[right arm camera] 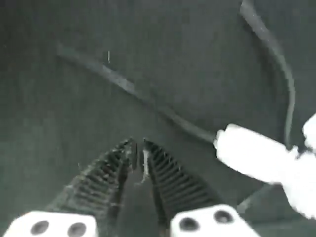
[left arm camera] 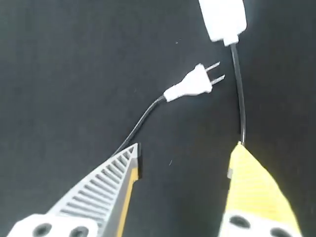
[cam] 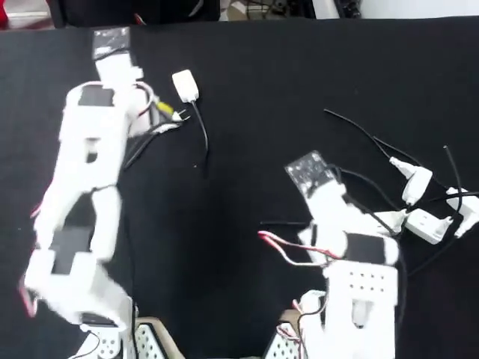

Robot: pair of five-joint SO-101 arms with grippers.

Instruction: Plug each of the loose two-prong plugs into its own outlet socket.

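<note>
My left arm stretched far across the black tabletop (cam: 247, 90), and my left tool (left arm camera: 187, 148) hung spread wide, holding nothing. A loose two-prong plug (left arm camera: 192, 85) lay just ahead of its gap, prongs pointing away, the outlet socket (left arm camera: 223, 19) near beyond. My right tool (right arm camera: 138, 145) was pressed together, a white plug (right arm camera: 256, 155) lying beside it.

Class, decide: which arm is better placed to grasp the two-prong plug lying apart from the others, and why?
Left. The left tool is open with that plug just ahead; the right tool is shut.
</note>
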